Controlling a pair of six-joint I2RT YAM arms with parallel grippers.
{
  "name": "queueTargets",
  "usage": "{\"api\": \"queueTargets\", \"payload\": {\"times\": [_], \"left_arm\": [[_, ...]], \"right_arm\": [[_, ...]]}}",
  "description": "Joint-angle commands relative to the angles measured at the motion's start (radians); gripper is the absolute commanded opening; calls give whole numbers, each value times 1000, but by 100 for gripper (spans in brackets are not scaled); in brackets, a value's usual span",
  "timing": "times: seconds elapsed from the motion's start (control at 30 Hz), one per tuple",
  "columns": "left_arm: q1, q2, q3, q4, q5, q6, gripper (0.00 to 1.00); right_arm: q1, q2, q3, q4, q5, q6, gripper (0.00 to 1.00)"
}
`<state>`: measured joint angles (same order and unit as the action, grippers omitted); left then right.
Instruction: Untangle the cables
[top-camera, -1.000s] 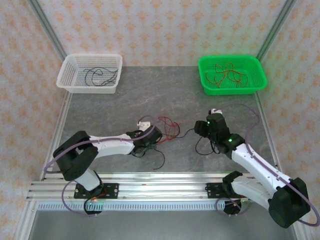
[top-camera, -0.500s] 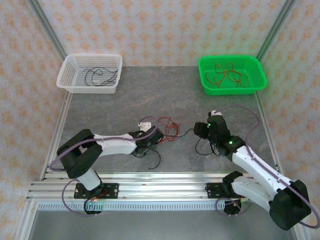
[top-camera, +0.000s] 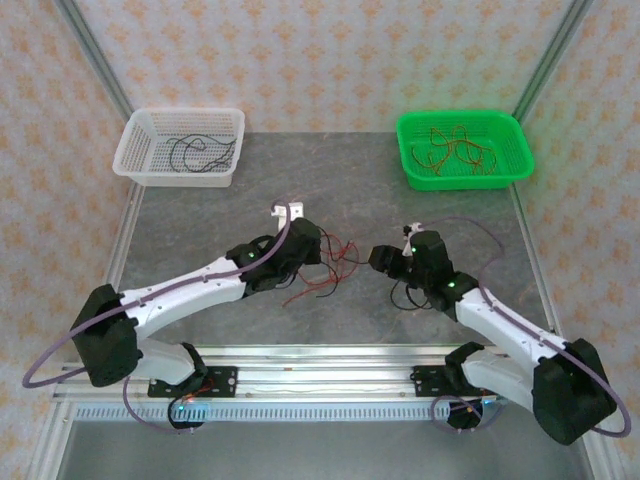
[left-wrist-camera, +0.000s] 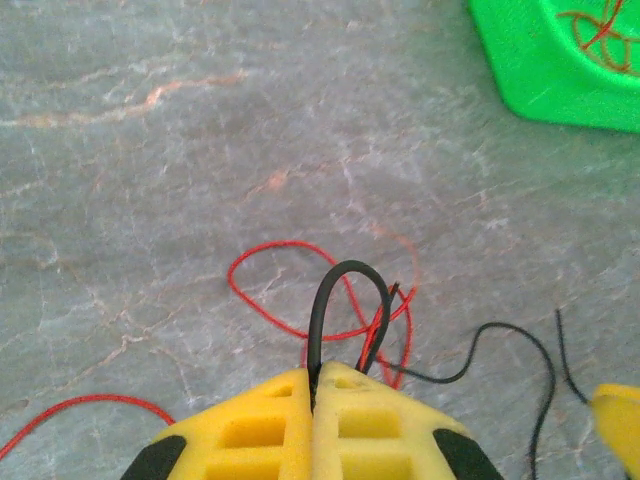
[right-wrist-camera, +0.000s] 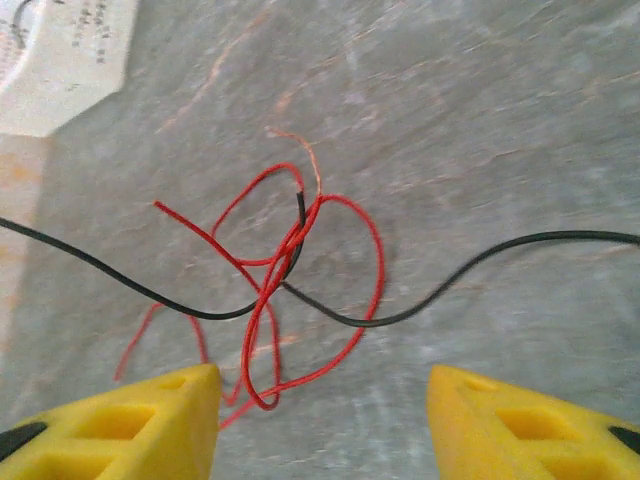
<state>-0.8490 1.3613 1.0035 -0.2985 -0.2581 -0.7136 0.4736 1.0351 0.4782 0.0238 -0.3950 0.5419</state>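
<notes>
Some sorting looks done already: black cables (top-camera: 200, 155) lie in the white basket (top-camera: 175, 178) at 11 o'clock of the bench (top-camera: 220, 215), and red ones in the green basket (top-camera: 408, 150) at 1 o'clock. One knot is left. The tangle (right-wrist-camera: 288, 262) of red and black strands lies on the bench near its middle, a little toward 6 o'clock, between the two hands. The left hand (left-wrist-camera: 313, 385), reaching in from 8 o'clock, is pinched tight on a loop of black strand (left-wrist-camera: 338, 272), which arches up out of its fingers, with a red loop lying on the bench just past it. The right hand (right-wrist-camera: 320, 385), reaching in from 4 o'clock, stands with its jaws apart and nothing in them, the knot lying ahead of it at 9 o'clock. Red crosses black at several points there, so I judge the pulling apart has barely begun, and both colours have yet to go to their baskets.
</notes>
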Motion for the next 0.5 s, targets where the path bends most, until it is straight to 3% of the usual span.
{"api": "queueTargets", "payload": {"times": [0.0, 0.3, 0.47], "left_arm": [[0, -13, 31, -94, -38, 55, 0], [1, -69, 64, -82, -5, 95, 0], [1, -84, 82, -70, 44, 121, 0]], "right_arm": [[12, 31, -12, 201, -116, 145, 58], [107, 203, 62, 283, -46, 244, 59], [128, 344, 88, 415, -16, 350, 60]]}}
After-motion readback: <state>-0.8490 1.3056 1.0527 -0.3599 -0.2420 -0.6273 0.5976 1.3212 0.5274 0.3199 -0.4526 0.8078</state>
